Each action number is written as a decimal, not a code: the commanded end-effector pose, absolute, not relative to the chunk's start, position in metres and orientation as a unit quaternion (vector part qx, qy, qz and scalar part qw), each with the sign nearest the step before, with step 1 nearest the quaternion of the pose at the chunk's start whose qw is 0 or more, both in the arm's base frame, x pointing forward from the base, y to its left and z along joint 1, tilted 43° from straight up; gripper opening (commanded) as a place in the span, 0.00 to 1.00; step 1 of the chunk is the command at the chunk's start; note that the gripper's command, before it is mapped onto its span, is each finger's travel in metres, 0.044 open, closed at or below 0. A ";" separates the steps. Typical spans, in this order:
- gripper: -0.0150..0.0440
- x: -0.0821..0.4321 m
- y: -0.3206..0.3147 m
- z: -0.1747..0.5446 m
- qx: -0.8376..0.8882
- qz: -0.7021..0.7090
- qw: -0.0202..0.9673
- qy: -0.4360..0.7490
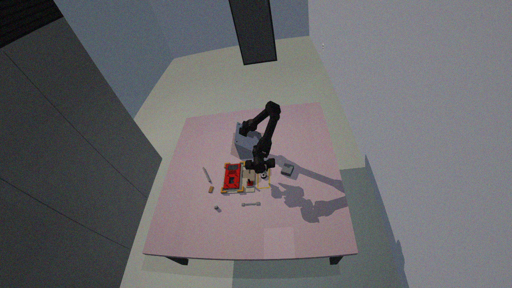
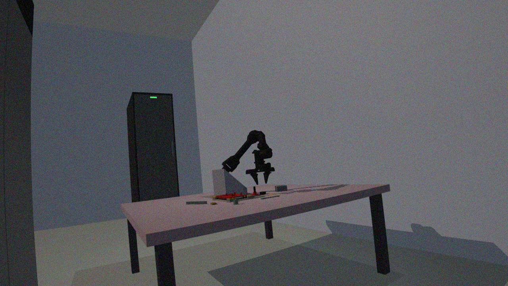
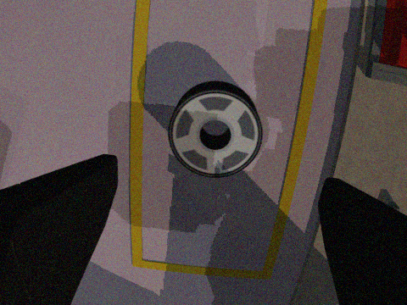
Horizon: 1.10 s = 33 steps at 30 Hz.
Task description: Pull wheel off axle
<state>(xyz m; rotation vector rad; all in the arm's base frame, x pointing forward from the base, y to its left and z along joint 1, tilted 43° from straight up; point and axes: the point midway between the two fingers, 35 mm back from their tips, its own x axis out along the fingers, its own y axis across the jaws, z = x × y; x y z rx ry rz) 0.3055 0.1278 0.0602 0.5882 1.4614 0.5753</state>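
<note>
The wheel [image 1: 263, 175] [image 2: 262, 192] [image 3: 193, 136], black-rimmed with a pale spoked hub, lies flat on the table inside the yellow outline of the marked area [image 1: 263, 187] [image 3: 136, 186]. In the wrist view it is clear of both side lines; the far end of the outline is out of that view. My gripper [image 2: 261, 183] [image 3: 220, 181] is open and empty above the table, its fingers wide apart and apart from the wheel. The black upright axle [image 1: 249, 181] [image 2: 254, 189] stands bare on its red base beside the marked area.
A red chassis [image 1: 229, 181] [image 2: 227, 196] lies in an orange-cornered holder left of the axle. A grey box [image 1: 287, 169] [image 2: 281, 188] stands right of the marked area. A grey double-ended bar [image 1: 250, 204], a grey rod [image 1: 207, 175], an orange block [image 1: 211, 189] and a small grey piece [image 1: 216, 207] lie around.
</note>
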 end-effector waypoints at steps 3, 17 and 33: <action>0.94 0.283 0.107 0.062 0.258 0.254 0.666 0.652; 1.00 0.221 0.066 0.070 0.257 0.258 0.664 0.652; 1.00 0.221 0.066 0.070 0.257 0.258 0.664 0.652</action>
